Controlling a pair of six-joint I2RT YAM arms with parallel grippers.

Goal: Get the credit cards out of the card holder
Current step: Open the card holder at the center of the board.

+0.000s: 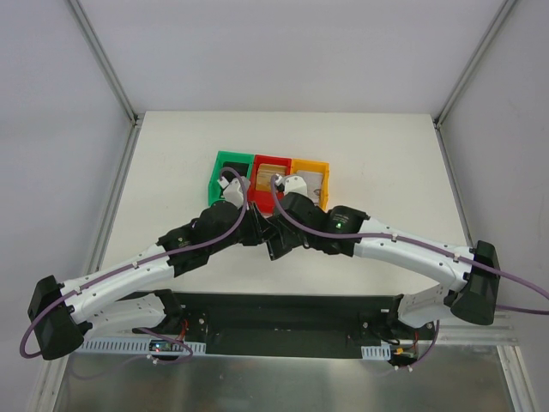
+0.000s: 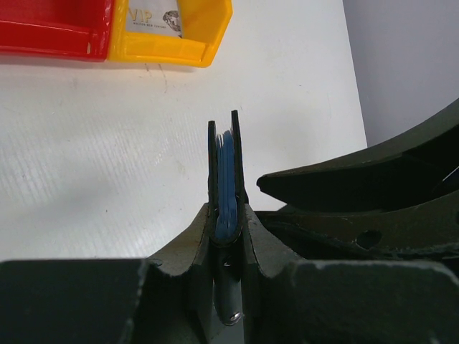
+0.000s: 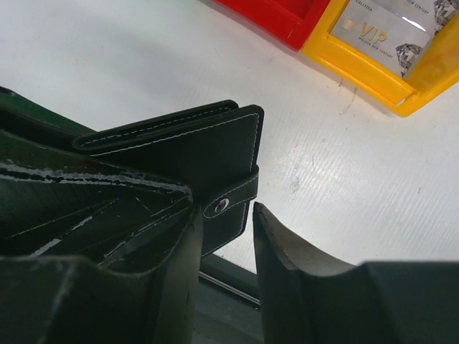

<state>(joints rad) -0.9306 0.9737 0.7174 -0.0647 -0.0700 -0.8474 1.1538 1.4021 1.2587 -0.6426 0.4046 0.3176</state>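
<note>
Seen from above, two robot arms reach in from the near edge of a white table [image 1: 386, 163] and meet near its middle, just on the near side of a row of three small bins. The left gripper [image 2: 226, 215] is clenched on the card holder [image 2: 226, 168]. In its own wrist view the holder is edge-on: two thin black edges with bluish panels pressed between them, sticking out past the fingertips.

The right gripper [image 3: 228, 215] is released. Its two fingers stand either side of the holder's small black tab [image 3: 233, 197], which has white stitching and a metal snap. One finger is close against the tab, and a sliver of white table shows between the tab and the other finger.

At the far side, left to right, sit a green bin [image 1: 225, 163], a red bin [image 2: 43, 46] and a yellow bin [image 2: 197, 46], touching side by side. A tan card [image 1: 272, 174] lies in the red bin, and a pale VIP card [image 3: 380, 32] lies in the yellow one.

Bare table stretches left and right of the bins and arms — out to the metal rails along both side edges — with another strip beyond the bins.
</note>
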